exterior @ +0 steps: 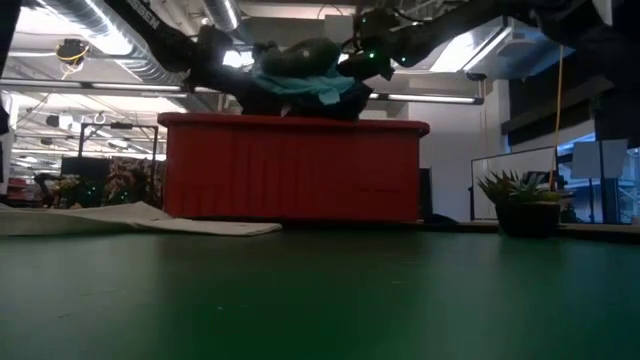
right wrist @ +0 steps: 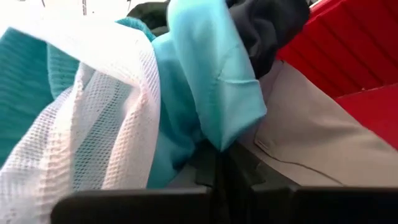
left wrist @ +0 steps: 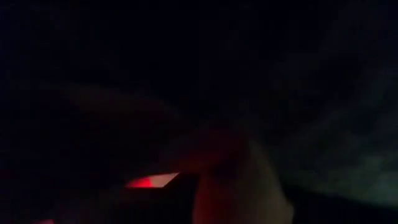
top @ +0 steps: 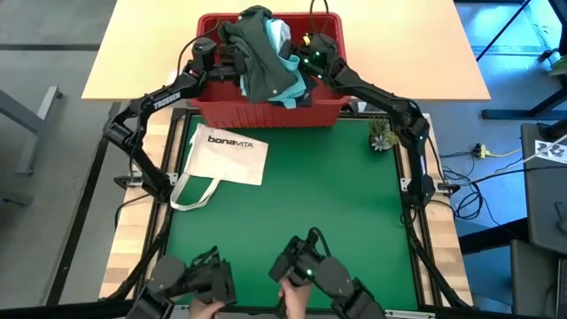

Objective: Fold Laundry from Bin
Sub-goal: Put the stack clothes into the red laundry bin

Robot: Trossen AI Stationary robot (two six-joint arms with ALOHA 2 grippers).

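Over the red bin [top: 266, 113], left pincer [top: 232, 64] and right pincer [top: 299, 60] both clenched, buried in heaped laundry [top: 266, 55]

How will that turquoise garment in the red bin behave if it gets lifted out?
Probably floppy: the turquoise garment already drapes in soft folds over the khaki garment. Likely light, since its white mesh lining looks thin. It may drag neighbours along, because it lies tangled with the dark green garment heaped above the bin rim.
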